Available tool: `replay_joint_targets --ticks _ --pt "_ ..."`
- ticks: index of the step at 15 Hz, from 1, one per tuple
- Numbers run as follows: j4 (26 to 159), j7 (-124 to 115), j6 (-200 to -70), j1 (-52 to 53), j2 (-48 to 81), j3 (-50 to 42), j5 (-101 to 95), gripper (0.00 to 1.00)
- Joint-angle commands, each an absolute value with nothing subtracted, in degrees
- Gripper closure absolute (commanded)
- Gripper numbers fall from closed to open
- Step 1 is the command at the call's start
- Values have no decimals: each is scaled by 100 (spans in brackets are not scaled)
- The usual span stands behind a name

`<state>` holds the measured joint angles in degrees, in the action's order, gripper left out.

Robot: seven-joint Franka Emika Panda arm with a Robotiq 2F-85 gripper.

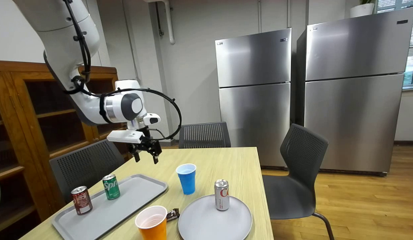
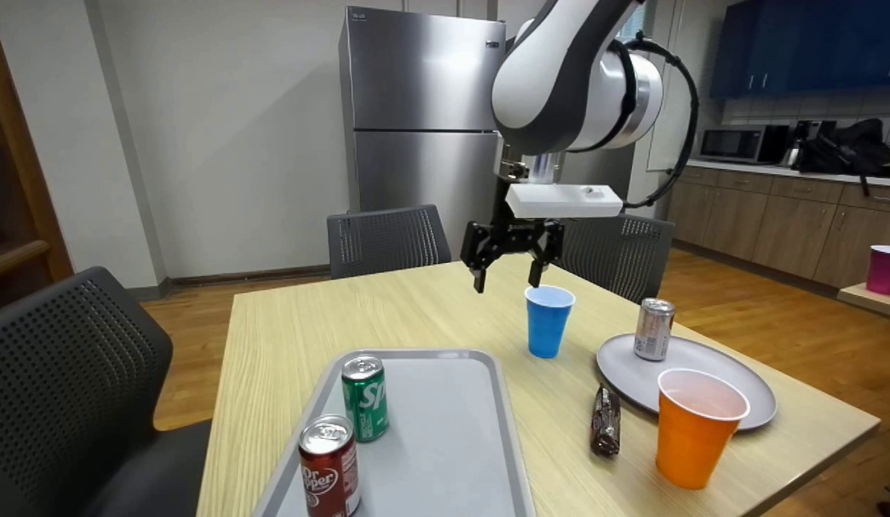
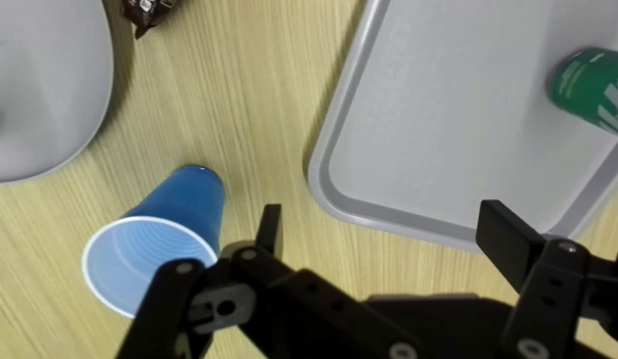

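My gripper is held above the table with its fingers wide apart and nothing between them. In both exterior views it hangs over the tabletop, clear of every object. Nearest to it is an upright blue cup, seen in the wrist view left of the fingers, partly covered by one. The grey tray extends beyond the fingertips there. A green Sprite can and a dark red Dr Pepper can stand on it. On a round grey plate rests a silver can.
An orange cup and a dark wrapped bar sit between tray and plate. Chairs surround the table, including a dark one beside its edge. A wooden cabinet and two steel refrigerators stand beyond.
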<state>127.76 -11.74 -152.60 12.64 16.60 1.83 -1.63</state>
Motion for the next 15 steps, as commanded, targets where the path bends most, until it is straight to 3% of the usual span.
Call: replay_joint_targets --ticks 1,15 --pt "12571 -1351 -15202 1429 1748 400 -303 0" --pt "11317 -1145 -14985 2103 2789 876 -332 0"
